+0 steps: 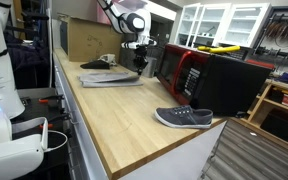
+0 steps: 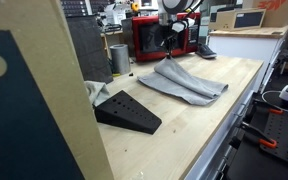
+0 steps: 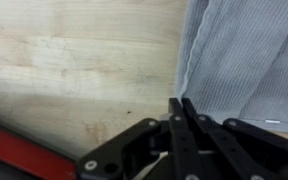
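Observation:
A grey cloth (image 1: 109,77) lies spread on the wooden table (image 1: 114,115). It shows in both exterior views (image 2: 184,85) and in the wrist view (image 3: 244,50). My gripper (image 3: 181,103) is shut, its fingertips pinched together at the cloth's left edge. In an exterior view the cloth's far corner rises toward the gripper (image 2: 168,52). The gripper (image 1: 141,66) hangs low over the cloth's far end, beside the red and black microwave (image 1: 199,75).
A grey shoe (image 1: 184,117) lies near the table's corner. A black wedge-shaped stand (image 2: 129,110) sits beside the cloth, and a metal cup (image 2: 119,58) stands behind it. A cardboard box (image 1: 89,38) stands at the table's far end.

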`<act>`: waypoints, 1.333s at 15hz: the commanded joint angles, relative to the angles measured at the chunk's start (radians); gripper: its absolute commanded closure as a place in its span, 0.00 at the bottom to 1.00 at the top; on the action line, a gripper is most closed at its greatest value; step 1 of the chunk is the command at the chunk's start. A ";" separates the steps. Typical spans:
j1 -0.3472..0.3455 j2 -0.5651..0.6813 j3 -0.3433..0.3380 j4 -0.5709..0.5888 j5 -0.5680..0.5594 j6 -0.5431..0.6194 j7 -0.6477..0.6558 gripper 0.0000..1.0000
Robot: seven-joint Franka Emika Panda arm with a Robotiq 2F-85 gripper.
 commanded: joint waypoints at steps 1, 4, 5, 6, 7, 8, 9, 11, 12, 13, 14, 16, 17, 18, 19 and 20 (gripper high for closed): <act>-0.007 -0.027 -0.021 -0.011 -0.055 -0.019 -0.009 0.99; -0.016 -0.036 -0.042 -0.019 -0.087 -0.029 -0.004 0.99; -0.019 -0.037 -0.049 -0.019 -0.097 -0.032 -0.003 0.99; -0.022 -0.039 -0.055 -0.018 -0.106 -0.037 0.000 0.99; -0.025 -0.040 -0.061 -0.017 -0.115 -0.042 0.002 0.99; -0.027 -0.041 -0.067 -0.016 -0.128 -0.048 0.004 0.99; -0.030 -0.043 -0.074 -0.014 -0.140 -0.057 0.006 0.99; -0.037 -0.047 -0.086 -0.010 -0.161 -0.076 0.009 0.99; -0.038 -0.049 -0.094 -0.008 -0.179 -0.087 0.016 0.99; -0.039 -0.054 -0.101 -0.009 -0.199 -0.096 0.020 0.99; -0.041 -0.058 -0.107 -0.011 -0.221 -0.104 0.018 0.99; -0.048 -0.061 -0.116 -0.008 -0.264 -0.118 0.006 0.99; -0.053 -0.062 -0.119 -0.008 -0.282 -0.118 -0.002 0.99; -0.058 -0.064 -0.121 -0.010 -0.301 -0.105 -0.010 0.99; -0.060 -0.066 -0.123 -0.012 -0.323 -0.083 0.001 0.70; -0.062 -0.067 -0.123 -0.013 -0.342 -0.070 0.005 0.69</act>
